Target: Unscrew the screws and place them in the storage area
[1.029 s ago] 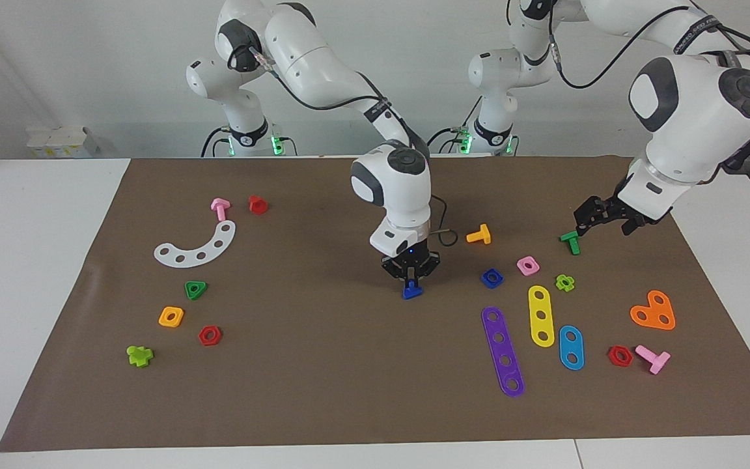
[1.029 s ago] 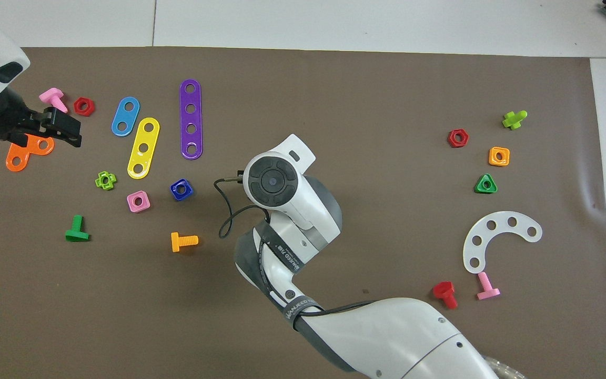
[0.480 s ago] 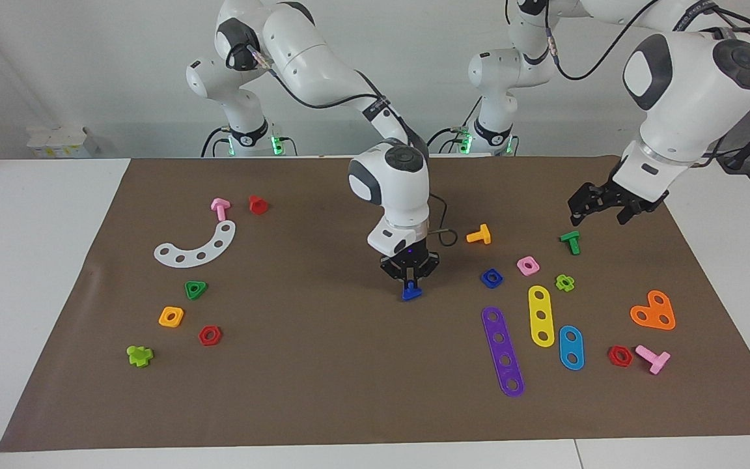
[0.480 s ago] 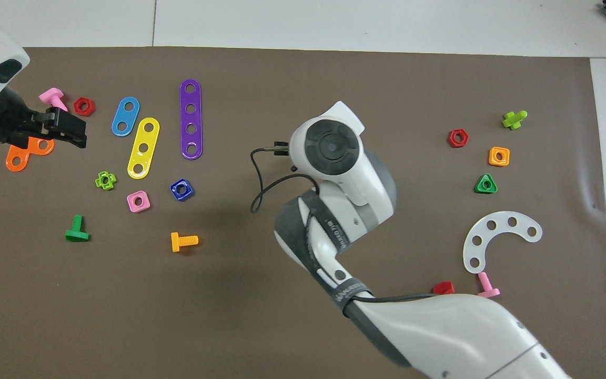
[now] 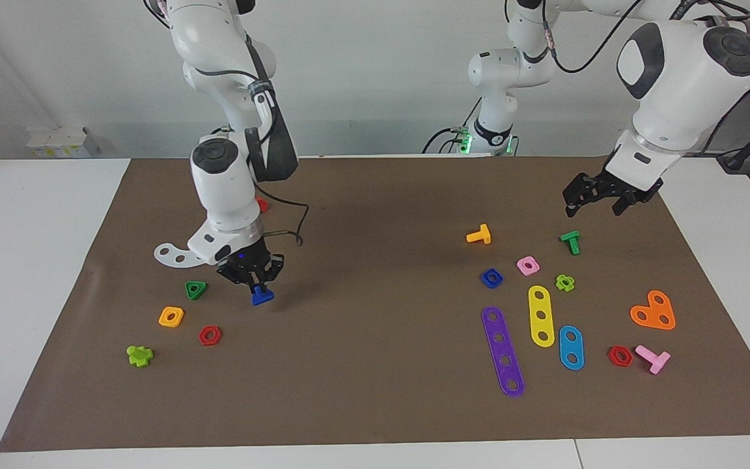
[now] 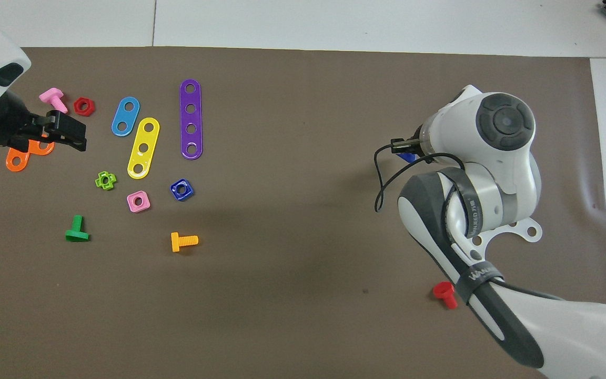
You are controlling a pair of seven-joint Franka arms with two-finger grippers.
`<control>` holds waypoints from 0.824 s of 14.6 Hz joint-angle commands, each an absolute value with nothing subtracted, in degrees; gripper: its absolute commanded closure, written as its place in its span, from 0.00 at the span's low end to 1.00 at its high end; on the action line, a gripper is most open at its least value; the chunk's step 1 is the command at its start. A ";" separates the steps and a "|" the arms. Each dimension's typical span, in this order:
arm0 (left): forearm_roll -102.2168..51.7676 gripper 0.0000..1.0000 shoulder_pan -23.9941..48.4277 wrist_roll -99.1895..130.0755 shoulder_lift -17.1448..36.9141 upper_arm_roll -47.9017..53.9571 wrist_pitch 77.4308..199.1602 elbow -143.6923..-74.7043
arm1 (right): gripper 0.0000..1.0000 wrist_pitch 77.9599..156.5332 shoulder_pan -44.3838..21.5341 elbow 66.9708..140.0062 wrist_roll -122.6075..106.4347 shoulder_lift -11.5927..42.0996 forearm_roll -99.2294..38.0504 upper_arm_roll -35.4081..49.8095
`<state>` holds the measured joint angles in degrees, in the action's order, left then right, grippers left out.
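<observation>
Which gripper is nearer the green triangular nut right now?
Right. The right gripper, shut on the blue screw, hangs just beside the green triangular nut. The left gripper is at the other end of the mat, high above it.

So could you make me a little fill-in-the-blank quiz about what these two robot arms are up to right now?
1. The right gripper is shut on a dark-blue ____.
2. It hangs beside the green triangular nut, at the ____ arm's end of the mat.
3. The left gripper hangs high above the ____.

Missing words: screw; right; mat
</observation>
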<state>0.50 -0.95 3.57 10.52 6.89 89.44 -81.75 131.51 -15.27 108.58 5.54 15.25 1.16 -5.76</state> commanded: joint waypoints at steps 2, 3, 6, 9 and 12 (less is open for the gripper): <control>0.35 0.00 -1.05 3.16 8.35 6.50 91.75 -84.46 | 1.00 136.04 -10.64 116.18 -0.08 12.04 0.44 -4.66; 0.35 0.00 -1.14 2.73 8.35 6.50 92.02 -84.46 | 1.00 137.45 -9.76 117.50 -0.96 11.52 0.44 -4.66; 0.35 0.00 -1.05 1.32 8.00 6.59 92.64 -84.46 | 1.00 137.99 -8.17 119.79 -3.25 11.16 0.35 -4.57; 0.35 0.00 -0.70 1.32 8.00 6.50 93.07 -84.46 | 1.00 138.08 -8.09 121.02 -3.34 10.55 0.35 -4.57; 0.35 0.00 -0.79 1.32 7.91 6.50 93.08 -84.46 | 0.54 138.16 -8.09 121.90 -3.17 10.11 0.35 -4.66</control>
<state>0.50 -0.99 2.15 9.88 6.97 91.51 -81.90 136.46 -9.12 119.29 -1.69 12.21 1.15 -5.51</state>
